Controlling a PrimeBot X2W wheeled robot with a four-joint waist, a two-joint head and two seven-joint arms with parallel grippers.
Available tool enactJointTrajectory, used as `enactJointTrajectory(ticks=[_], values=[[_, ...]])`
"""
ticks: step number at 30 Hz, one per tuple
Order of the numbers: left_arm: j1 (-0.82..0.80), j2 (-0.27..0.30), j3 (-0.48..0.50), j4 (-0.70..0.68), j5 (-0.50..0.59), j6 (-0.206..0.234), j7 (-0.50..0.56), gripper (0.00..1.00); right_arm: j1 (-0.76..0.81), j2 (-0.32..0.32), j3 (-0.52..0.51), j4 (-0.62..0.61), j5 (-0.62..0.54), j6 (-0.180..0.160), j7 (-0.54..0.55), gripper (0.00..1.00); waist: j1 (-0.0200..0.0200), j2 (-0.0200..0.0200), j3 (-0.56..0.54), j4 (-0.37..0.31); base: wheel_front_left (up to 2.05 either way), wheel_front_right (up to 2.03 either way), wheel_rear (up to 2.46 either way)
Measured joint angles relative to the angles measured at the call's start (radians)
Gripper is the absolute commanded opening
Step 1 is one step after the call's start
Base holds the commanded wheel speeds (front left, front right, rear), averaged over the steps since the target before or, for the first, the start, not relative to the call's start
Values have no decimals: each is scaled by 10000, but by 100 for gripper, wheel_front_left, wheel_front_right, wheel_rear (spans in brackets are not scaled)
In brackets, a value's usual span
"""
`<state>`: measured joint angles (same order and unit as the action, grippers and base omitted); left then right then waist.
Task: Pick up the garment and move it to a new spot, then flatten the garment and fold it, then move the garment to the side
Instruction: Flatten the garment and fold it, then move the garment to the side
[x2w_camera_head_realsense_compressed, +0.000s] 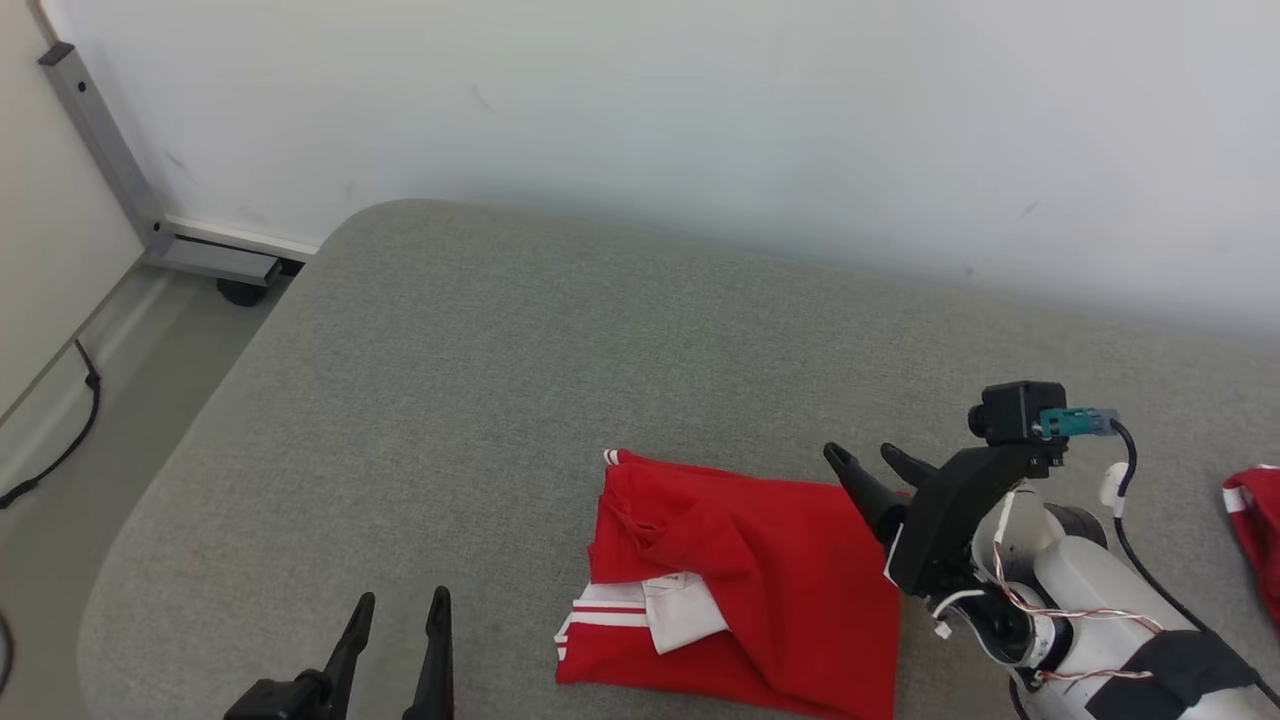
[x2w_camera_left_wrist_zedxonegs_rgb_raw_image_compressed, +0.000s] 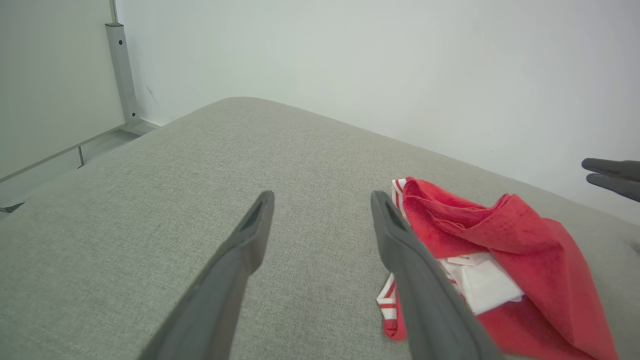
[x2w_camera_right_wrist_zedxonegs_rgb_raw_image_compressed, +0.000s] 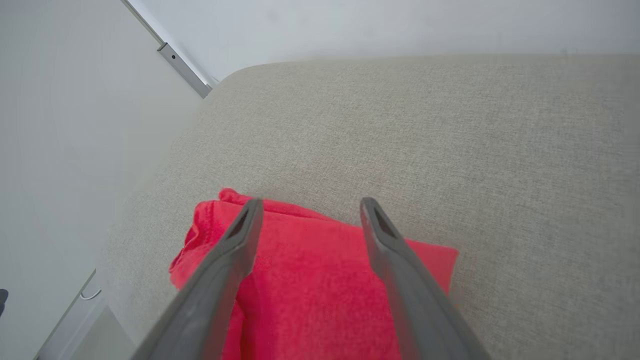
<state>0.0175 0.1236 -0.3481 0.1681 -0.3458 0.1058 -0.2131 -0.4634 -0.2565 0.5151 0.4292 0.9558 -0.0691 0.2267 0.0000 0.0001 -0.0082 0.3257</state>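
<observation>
Holding my right end effector (x2w_camera_head_realsense_compressed: 860, 452) wide above the red garment (x2w_camera_head_realsense_compressed: 770, 560), left end effector (x2w_camera_head_realsense_compressed: 402, 596) wide beside it; white tag (x2w_camera_left_wrist_zedxonegs_rgb_raw_image_compressed: 462, 259) illegible.

1. right gripper (x2w_camera_head_realsense_compressed: 860, 452): two long dark grey fingers tapering to blunt tips, with a hollow slot on the inner face near each tip.
2. wrist camera (x2w_camera_head_realsense_compressed: 1012, 410): small black box, sitting on an angular black bracket (x2w_camera_head_realsense_compressed: 950, 515) just below it.
3. teal plug (x2w_camera_head_realsense_compressed: 1075, 422) on the camera's side feeds a black cable (x2w_camera_head_realsense_compressed: 1131, 455); white clip (x2w_camera_head_realsense_compressed: 1113, 487) on the cable just under the camera.
4. forearm (x2w_camera_head_realsense_compressed: 1095, 590) below the camera: glossy white shell, with a black wrap (x2w_camera_head_realsense_compressed: 1190, 655) further down.
5. thin twisted red-and-white wires (x2w_camera_head_realsense_compressed: 1040, 600) run loose below the camera, along the forearm.
6. left gripper (x2w_camera_head_realsense_compressed: 402, 596): same dark finger pair on a black base.
</observation>
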Motion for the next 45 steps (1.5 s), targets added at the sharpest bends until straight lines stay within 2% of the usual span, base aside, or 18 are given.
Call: enactJointTrajectory(ticks=[8,25,34,35,37,38,39,45], values=[[-9,19,-165,-228,261,12,0,100,552,-844,261,-119,-514,-109,165,100,0,0,18,-300,0,0,0],[-66,-19,-236,-453,658,88,15,100,632,-662,1060,934,-966,-376,1417,100,0,0,222,-58,0,0,0],[-61,-38,-211,-485,656,98,58,100,400,-163,1139,1549,-947,-468,1925,100,0,0,289,107,0,0,0],[-61,-44,-196,-485,654,98,58,100,386,-146,1139,1624,-943,-468,1996,93,0,0,305,130,0,0,0],[-61,-50,-174,-485,652,98,58,100,318,-73,1101,1774,-886,-468,2119,47,0,-1,324,162,0,0,0],[-61,-52,-169,-483,652,98,58,100,258,-42,1104,1827,-853,-468,2222,36,0,0,330,173,0,0,0],[-61,-52,-161,-483,650,98,58,100,232,-21,1106,1833,-851,-468,2266,0,-1,-1,334,182,0,0,0],[-35,-119,-46,-466,596,98,56,100,204,92,915,1906,-711,-468,2263,0,0,0,342,153,0,0,0]])
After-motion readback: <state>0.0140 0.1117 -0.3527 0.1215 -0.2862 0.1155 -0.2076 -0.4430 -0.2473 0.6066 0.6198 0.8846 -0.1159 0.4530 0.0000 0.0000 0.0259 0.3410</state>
